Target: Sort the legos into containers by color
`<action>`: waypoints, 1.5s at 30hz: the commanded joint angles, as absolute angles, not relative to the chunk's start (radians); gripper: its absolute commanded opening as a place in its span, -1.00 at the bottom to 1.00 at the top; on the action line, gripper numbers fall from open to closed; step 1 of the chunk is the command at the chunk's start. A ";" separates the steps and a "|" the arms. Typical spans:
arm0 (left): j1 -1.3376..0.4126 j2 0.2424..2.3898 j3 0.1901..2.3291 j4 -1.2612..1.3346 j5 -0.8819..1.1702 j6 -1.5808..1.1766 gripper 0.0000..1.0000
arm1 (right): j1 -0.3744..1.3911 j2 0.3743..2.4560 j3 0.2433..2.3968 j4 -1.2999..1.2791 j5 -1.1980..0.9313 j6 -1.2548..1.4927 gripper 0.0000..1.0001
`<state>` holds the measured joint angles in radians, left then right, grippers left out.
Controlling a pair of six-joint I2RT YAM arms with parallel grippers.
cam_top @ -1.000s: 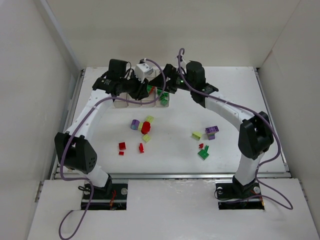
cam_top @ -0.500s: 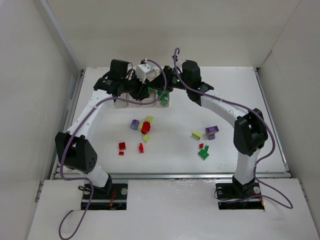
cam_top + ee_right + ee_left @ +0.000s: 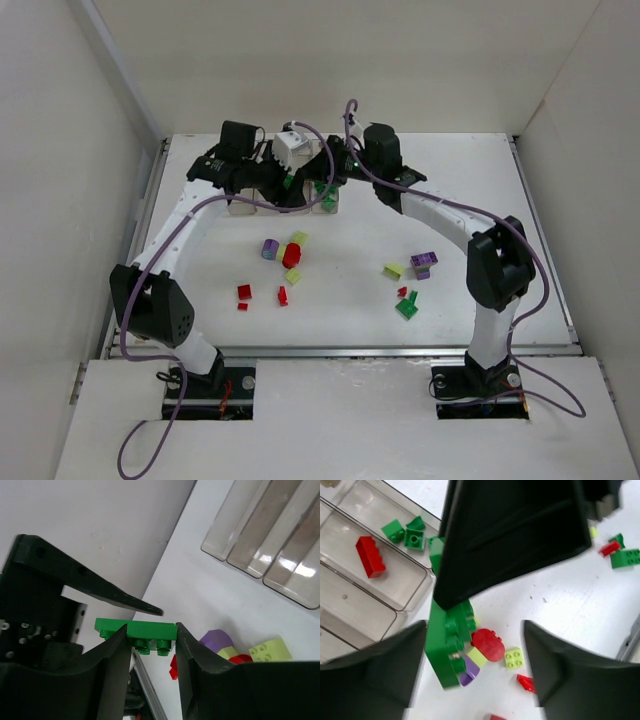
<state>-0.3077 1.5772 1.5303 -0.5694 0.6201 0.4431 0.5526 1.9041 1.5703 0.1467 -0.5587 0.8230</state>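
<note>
One green lego [image 3: 136, 629] sat clamped in the right gripper [image 3: 150, 636], upper centre of frame; the left gripper [image 3: 475, 632] stood apart.

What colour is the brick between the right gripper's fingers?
Green: the brick shows best in the right wrist view.

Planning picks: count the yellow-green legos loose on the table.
4 yellow-green legos: one beyond the big red brick, one nearer than it, one between it and a purple brick, one left of the purple bricks. Others may be hidden.

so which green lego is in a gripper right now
The flat green brick pinched in the right gripper, up off the table; the other greens lie loose, ungripped.
</note>
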 commanded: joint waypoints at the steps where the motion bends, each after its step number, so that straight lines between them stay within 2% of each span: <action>1: -0.276 1.503 1.574 -0.652 0.710 0.468 0.62 | 0.548 1.853 1.543 0.204 -0.535 0.788 -1.00; 5: -0.236 1.494 1.615 -0.666 0.718 0.425 0.62 | 0.537 1.871 1.543 0.204 -0.535 0.769 -1.00; 14: -0.227 1.571 1.669 -0.666 0.695 0.319 -0.01 | 0.528 1.861 1.523 0.204 -0.537 0.718 -1.00; 19: -0.227 1.661 1.749 -0.758 0.727 0.334 0.09 | 0.528 1.861 1.514 0.204 -0.537 0.718 -1.00; 23: -0.248 1.648 1.747 -0.769 0.752 0.359 0.31 | 0.528 1.861 1.514 0.204 -0.537 0.729 -1.00; 25: -0.276 1.629 1.715 -0.723 0.684 0.361 0.32 | 0.528 1.861 1.514 0.204 -0.537 0.729 -1.00; 26: -0.297 1.615 1.703 -0.704 0.655 0.360 0.25 | 0.528 1.861 1.525 0.204 -0.537 0.729 -1.00; 28: -0.298 1.615 1.683 -0.667 0.614 0.331 -0.03 | 0.537 1.861 1.525 0.204 -0.537 0.729 -1.00; 30: -0.298 1.615 1.683 -0.667 0.614 0.308 -0.36 | 0.537 1.861 1.525 0.204 -0.537 0.729 -1.00; 31: -0.298 1.624 1.683 -0.667 0.614 0.296 -0.63 | 0.537 1.861 1.525 0.204 -0.537 0.729 -1.00; 35: -0.287 1.624 1.683 -0.667 0.614 0.296 -1.00 | 0.537 1.870 1.516 0.204 -0.557 0.729 -1.00; 39: -0.287 1.634 1.664 -0.646 0.523 0.265 -1.00 | 0.516 1.870 1.503 0.204 -0.566 0.729 -1.00; 41: -0.266 1.634 1.646 -0.620 0.386 0.238 -1.00 | 0.500 1.861 1.476 0.204 -0.566 0.729 -1.00; 45: -0.201 1.689 1.631 -0.580 0.249 0.215 -1.00 | 0.474 1.821 1.428 0.189 -0.543 0.663 -1.00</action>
<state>-0.2707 1.6779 1.6413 -0.6373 0.4358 0.2501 0.5106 1.8946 1.4448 0.1596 -0.5392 0.7166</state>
